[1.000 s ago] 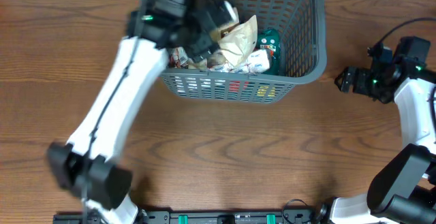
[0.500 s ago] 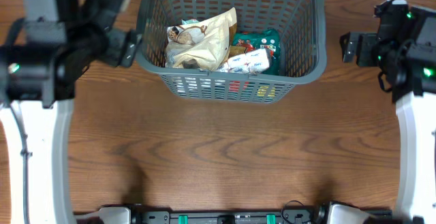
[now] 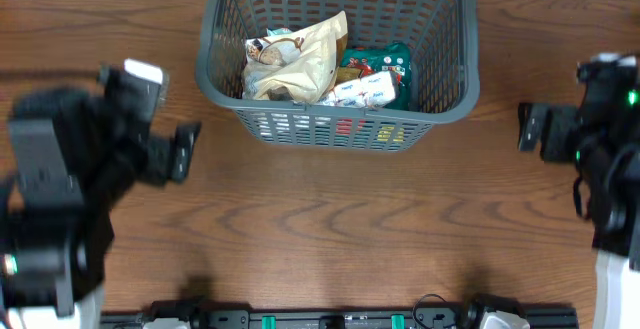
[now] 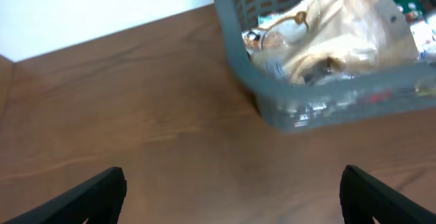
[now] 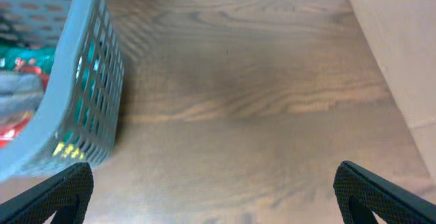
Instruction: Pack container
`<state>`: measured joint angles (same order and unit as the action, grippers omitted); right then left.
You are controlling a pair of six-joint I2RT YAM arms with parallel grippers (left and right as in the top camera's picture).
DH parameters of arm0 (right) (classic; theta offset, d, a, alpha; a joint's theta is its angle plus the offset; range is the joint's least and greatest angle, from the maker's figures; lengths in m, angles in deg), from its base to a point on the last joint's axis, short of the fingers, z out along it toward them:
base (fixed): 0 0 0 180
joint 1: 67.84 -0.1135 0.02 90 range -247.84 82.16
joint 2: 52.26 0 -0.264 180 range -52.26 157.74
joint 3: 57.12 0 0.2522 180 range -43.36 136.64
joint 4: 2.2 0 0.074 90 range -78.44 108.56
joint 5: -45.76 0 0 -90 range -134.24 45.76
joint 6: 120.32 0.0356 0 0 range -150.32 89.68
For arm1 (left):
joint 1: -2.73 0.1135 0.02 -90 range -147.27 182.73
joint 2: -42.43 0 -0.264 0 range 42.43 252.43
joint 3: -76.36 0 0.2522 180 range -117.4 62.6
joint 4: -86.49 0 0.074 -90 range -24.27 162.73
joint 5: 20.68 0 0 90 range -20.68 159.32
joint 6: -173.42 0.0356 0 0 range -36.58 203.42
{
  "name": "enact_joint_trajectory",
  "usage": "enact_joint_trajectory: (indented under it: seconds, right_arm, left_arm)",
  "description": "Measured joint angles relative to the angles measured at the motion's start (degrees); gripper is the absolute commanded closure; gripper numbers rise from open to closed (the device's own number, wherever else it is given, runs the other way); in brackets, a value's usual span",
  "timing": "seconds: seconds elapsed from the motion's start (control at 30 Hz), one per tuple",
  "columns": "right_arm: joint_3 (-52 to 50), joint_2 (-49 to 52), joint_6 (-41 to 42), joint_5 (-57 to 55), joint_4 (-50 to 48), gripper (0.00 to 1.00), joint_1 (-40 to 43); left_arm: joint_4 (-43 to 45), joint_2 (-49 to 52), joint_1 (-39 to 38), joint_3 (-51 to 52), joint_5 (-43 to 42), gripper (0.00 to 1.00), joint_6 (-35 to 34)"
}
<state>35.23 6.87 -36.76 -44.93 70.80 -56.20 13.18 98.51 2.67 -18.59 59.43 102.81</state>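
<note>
Blur smears the left arm in the overhead view, so the left gripper [image 3: 183, 151] shows there only as dark prongs over the wooden counter [image 3: 330, 234], near the container's front left corner. Its wrist camera shows more: only the two fingertips [image 4: 102, 190] enter the frame, at the bottom corners, spread wide with bare counter between them.

The right gripper [image 5: 212, 193] is likewise wide open and holds nothing, off to the container's right.

The container [image 3: 330, 127] sits at the far middle of the counter, its far rim at the frame's top edge. Inside, a beige packet [image 3: 300, 59] lies to the left of a green packet [image 3: 385, 64] and a white packet [image 3: 360, 91]. Red and yellow patches behind the front lattice are too broken up to name. Both wrist views crop the container.

A tan panel [image 5: 402, 60] at the right edge cannot be identified.
</note>
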Motion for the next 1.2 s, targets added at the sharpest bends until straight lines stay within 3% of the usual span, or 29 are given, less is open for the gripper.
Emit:
enact_joint_trajectory:
  seconds: [0.3,0.33,0.47,1.2]
  right_arm:
    - [-20.4,-18.4,0.8,0.7,0.4,0.01,0.0]
    - [-22.6,-20.7,0.8,0.7,0.0,0.01,0.0]
    - [-27.9,-26.8,0.8,0.7,-1.7,0.01,0.0]
    - [-30.1,-28.5,0.8,0.7,4.7,0.01,0.0]
  left_arm:
    - [7.0,-19.6,0.0,21.8,1.1,0.09,-3.1]
    - [7.6,-21.1,0.0,23.7,1.6,0.01,-3.2]
    - [9.7,-25.5,0.0,29.1,3.1,0.01,-3.8]
    - [9.2,-25.9,0.0,30.1,4.1,0.01,-4.2]
